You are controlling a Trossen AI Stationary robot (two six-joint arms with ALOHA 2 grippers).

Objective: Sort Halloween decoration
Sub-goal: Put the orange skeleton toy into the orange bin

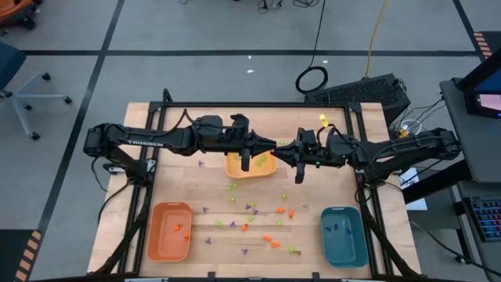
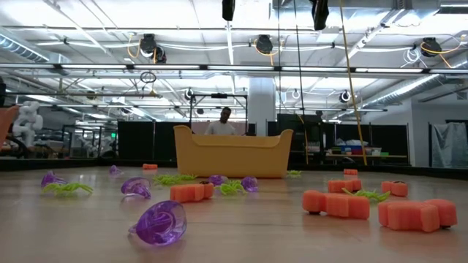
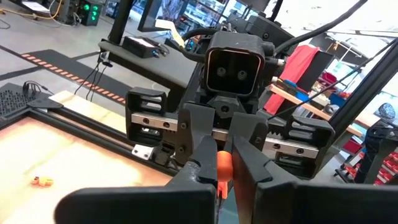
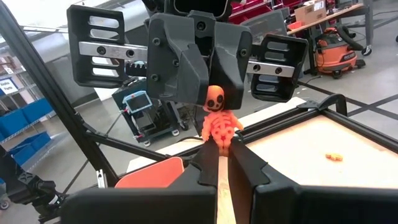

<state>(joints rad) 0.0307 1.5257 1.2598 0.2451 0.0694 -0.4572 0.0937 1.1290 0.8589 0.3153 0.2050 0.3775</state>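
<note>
Orange figure (image 4: 219,122) pinched between both pincers – mid-air, table (image 1: 301,235) below.

A robotics lab: exposed ceiling pipes (image 2: 219,69), blue storage bins (image 4: 25,118), shop vacuum (image 4: 333,53)

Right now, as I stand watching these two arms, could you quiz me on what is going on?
1. True or false: the left gripper and the right gripper both clamp one orange figure.
2. Which tray lies nearest the spot where the grippers meet? A orange tray, B yellow tray, C teal tray.
3. Which three colours do the loose pieces on the table come in?
Key: 1 true; 2 B; 3 orange, green, purple.
</note>
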